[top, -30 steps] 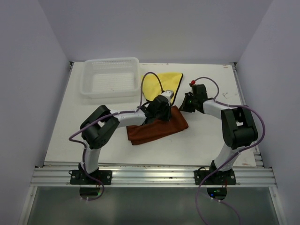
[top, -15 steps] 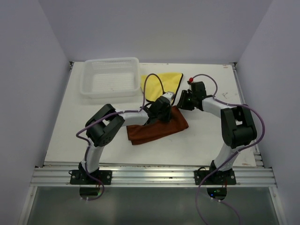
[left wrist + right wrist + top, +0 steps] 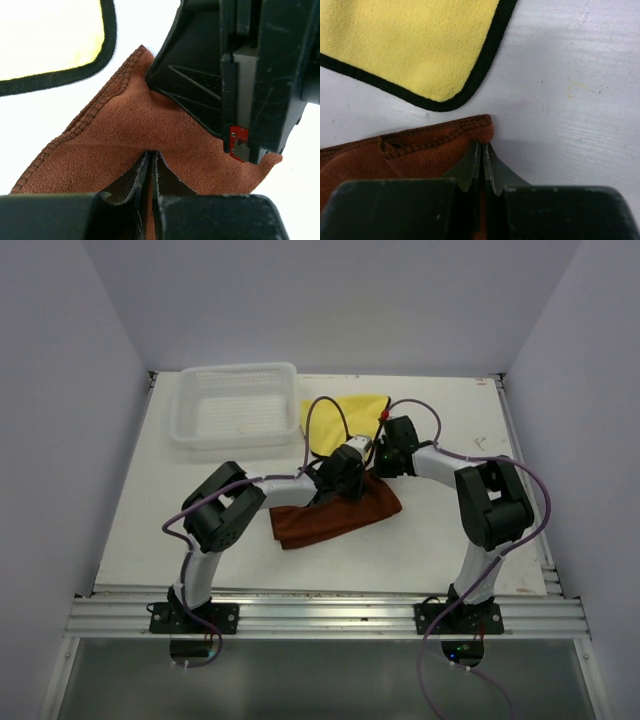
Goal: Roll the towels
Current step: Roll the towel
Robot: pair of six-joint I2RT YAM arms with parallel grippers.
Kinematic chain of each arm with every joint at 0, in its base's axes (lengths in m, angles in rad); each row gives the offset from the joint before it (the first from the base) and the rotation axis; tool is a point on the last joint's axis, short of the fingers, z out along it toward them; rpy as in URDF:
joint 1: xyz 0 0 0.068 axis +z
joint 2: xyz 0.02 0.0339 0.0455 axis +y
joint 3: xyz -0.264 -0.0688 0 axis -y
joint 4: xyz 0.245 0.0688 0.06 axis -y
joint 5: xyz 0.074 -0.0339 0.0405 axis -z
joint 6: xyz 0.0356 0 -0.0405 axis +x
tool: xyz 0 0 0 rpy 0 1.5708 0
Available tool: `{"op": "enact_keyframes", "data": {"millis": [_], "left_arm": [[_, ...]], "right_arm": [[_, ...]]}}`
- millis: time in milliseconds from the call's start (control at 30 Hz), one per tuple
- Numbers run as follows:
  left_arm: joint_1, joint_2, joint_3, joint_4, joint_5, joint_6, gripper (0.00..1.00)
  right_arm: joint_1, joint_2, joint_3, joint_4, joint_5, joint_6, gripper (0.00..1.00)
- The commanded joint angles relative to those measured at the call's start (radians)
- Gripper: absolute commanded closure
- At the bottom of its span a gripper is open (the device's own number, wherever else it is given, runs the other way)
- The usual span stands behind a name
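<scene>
Pinching the rust-brown towel (image 3: pixel 335 512) along its far edge: left fingers (image 3: pixel 134 181) clenched on a fold of cloth, right fingers (image 3: pixel 467 170) clenched on the far right corner, just beside them. Towel lies mid-worktop (image 3: pixel 450 540), long axis roughly left-right, bulk lying near and left of both grips. Yellow towel (image 3: pixel 345 412) flat just beyond, not touching. Both arms reach inward, wrists low, nearly meeting. Likely next: roll toward the near edge.
</scene>
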Motion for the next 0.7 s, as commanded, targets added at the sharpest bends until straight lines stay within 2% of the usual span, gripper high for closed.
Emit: {"op": "enact_keyframes", "data": {"millis": [0, 333, 667], "left_arm": [[0.011, 0.000, 0.012, 0.017, -0.021, -0.005, 0.92], [0.022, -0.006, -0.019, 0.029, -0.014, -0.019, 0.94], [0.025, -0.006, -0.022, 0.034, -0.009, -0.022, 0.95]], "right_arm": [[0.005, 0.013, 0.039, -0.062, 0.089, -0.021, 1.00], [0.007, -0.097, 0.095, -0.113, 0.064, 0.010, 1.00], [0.007, -0.129, 0.089, -0.134, -0.066, 0.091, 1.00]]}}
